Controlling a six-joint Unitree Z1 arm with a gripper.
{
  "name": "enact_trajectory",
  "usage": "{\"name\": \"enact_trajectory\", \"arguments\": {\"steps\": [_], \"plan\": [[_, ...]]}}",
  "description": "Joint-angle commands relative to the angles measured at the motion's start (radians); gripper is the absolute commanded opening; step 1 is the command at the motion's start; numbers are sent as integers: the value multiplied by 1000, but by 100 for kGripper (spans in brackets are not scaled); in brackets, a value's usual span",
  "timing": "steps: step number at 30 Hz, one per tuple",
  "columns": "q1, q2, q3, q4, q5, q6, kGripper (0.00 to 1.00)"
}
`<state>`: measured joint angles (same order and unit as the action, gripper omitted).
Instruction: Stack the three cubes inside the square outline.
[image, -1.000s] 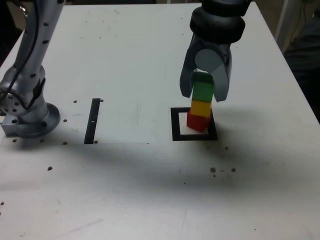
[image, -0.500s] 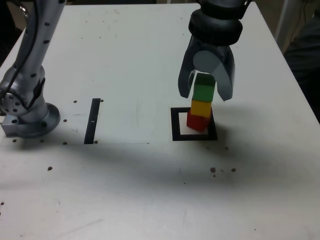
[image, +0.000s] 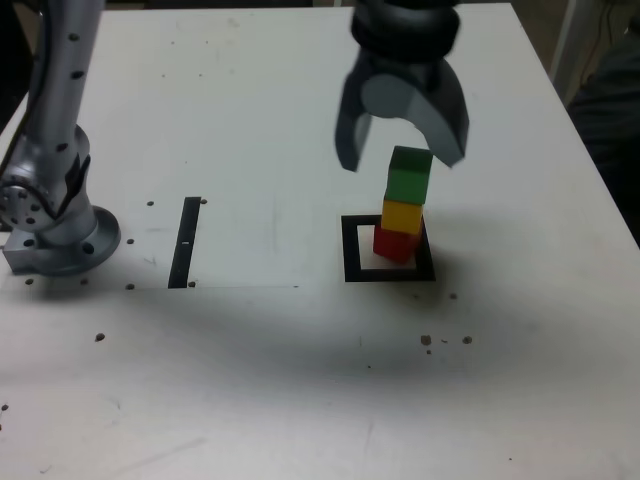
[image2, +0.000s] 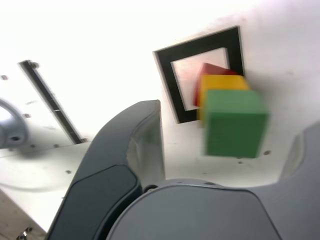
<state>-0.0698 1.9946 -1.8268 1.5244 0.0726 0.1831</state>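
Note:
Three cubes stand in one column inside the square outline (image: 389, 249): the red cube (image: 397, 243) at the bottom, the yellow cube (image: 403, 216) on it, the green cube (image: 409, 176) on top. My gripper (image: 400, 150) hangs open above and slightly behind the column, its jaws spread wide and touching nothing. In the wrist view the green cube (image2: 234, 121) is nearest, with the yellow cube (image2: 221, 82) and red cube (image2: 207, 72) below it over the square outline (image2: 200, 70).
A narrow black strip (image: 185, 241) lies to the exterior view's left of the outline. The arm's grey base (image: 55, 235) stands at the left table edge. Small dark specks dot the white table (image: 300, 380).
The jaws opened off the green cube and the gripper rose and drifted towards the exterior view's left. The column stays standing.

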Motion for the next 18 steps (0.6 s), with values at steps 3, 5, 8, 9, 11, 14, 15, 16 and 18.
{"name": "enact_trajectory", "arguments": {"steps": [3, 5, 8, 9, 11, 14, 15, 16, 18], "plan": [[1, -80, 72, 2, 29, -16, 100], [1, -113, 110, 2, 39, -24, 100], [1, -161, 178, -3, 47, -39, 100], [1, -177, 203, -6, 49, -43, 100], [1, -208, 258, -19, 49, -53, 100], [1, -255, 347, -50, 45, -70, 100], [1, -270, 378, -64, 43, -75, 100], [1, -284, 409, -78, 42, -80, 100], [1, -309, 469, -105, 40, -89, 100]]}}
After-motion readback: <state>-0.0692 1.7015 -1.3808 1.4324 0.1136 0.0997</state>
